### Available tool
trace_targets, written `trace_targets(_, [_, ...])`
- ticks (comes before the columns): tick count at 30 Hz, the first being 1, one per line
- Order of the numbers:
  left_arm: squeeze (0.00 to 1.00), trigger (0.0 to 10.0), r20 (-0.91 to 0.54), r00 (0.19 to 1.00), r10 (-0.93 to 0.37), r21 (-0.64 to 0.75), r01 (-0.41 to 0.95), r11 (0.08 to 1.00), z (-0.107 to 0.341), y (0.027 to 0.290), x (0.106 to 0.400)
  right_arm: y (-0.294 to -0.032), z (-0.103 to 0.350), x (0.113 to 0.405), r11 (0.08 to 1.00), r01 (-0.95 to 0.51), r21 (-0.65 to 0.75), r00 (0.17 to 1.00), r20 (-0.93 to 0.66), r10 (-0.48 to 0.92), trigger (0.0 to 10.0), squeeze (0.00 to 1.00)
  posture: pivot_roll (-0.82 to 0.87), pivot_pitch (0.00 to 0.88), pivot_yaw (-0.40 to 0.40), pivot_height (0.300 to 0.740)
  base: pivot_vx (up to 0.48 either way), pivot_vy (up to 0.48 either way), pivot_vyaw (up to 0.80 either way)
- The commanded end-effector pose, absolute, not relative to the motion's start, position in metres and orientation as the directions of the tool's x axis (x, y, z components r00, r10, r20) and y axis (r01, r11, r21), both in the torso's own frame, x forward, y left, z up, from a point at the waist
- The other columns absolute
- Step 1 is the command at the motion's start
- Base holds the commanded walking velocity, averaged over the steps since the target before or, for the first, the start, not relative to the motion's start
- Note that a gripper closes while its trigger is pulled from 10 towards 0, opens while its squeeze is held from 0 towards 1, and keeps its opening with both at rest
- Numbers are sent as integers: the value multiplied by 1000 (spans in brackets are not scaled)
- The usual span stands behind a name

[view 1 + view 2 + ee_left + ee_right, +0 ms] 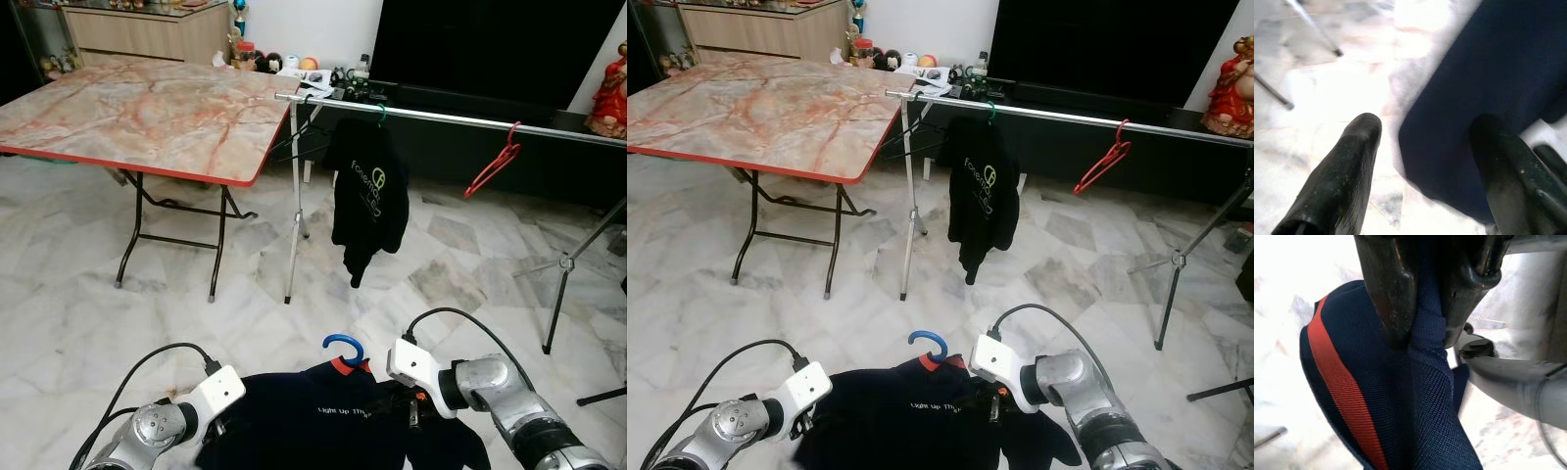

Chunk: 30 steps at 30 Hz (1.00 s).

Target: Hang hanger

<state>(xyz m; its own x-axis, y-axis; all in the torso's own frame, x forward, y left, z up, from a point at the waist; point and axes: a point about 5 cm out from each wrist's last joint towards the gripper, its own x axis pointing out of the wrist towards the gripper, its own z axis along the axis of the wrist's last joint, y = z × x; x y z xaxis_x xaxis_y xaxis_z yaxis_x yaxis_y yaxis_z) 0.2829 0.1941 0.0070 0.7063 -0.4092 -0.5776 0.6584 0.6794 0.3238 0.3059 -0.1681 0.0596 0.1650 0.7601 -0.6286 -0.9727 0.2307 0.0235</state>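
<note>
Pinched tight on a fold of the dark navy shirt (1420, 396), my right gripper (1422, 338) has its two black fingers (1388, 293) pressed together with the cloth bunched between them, an orange stripe (1342, 391) running along the fabric just beside the grip. My left gripper (1425, 161) stands with its fingers (1347, 166) spread apart; one finger lies over the edge of the same shirt and the other over bare marble floor (98, 333), and I cannot tell whether either one touches the cloth. The shirt hangs low between my two arms on a hanger whose blue hook (343, 345) rises from its collar. Well beyond the shirt stands a metal clothes rail (441, 117) on thin legs. On that rail hangs a black shirt (367, 196) with a pale printed logo, on a green-hooked hanger, and further along the rail toward my right an empty red hanger (495, 162) hangs tilted. Left of the rail's near end is a folding table (137, 108) with a marbled top and a red rim. Behind the rail sit a dark screen (490, 44) and a red figurine (609, 88).
</note>
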Motion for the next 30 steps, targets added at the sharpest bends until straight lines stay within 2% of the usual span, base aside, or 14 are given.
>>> trace_targets(1, [0, 10000, -591, 709, -385, 310, 641, 702, 5, 198, 282, -170, 69, 309, 217, -976, -6, 177, -602, 778, 10000, 0, 131, 0, -118, 740, 0, 0, 0])
trace_targets(4, [0, 10000, -608, 691, -391, 291, 651, 701, 1, 199, 278, -170, 71, 309, 213, -977, -4, 175, -588, 789, 10000, 0, 130, 0, -119, 740, 0, 0, 0])
trace_targets(8, [0, 10000, -588, 727, -355, 294, 600, 744, 1, 201, 279, -168, 73, 309, 199, -980, -5, 165, -583, 796, 10000, 0, 131, 0, -122, 740, 0, 0, 0])
trace_targets(13, [0, 10000, -595, 716, -364, 258, 600, 757, -2, 196, 278, -166, 75, 308, 194, -981, -3, 162, -565, 809, 10000, 0, 125, 0, -120, 740, 0, 0, 0])
trace_targets(14, [0, 0, -596, 715, -366, 260, 602, 755, -2, 195, 278, -165, 76, 308, 196, -981, -2, 163, -561, 811, 10000, 0, 122, 0, -120, 740, 0, 0, 0])
trace_targets(21, [0, 0, -594, 716, -366, 258, 601, 757, -2, 196, 279, -166, 76, 308, 208, -978, 0, 173, -555, 814, 10000, 0, 125, 0, -122, 740, 0, 0, 0])
trace_targets(30, [0, 0, -641, 680, -357, 271, 636, 723, -9, 201, 271, -167, 74, 308, 219, -976, -4, 182, -569, 802, 10000, 0, 135, 0, -129, 740, 0, 0, 0])
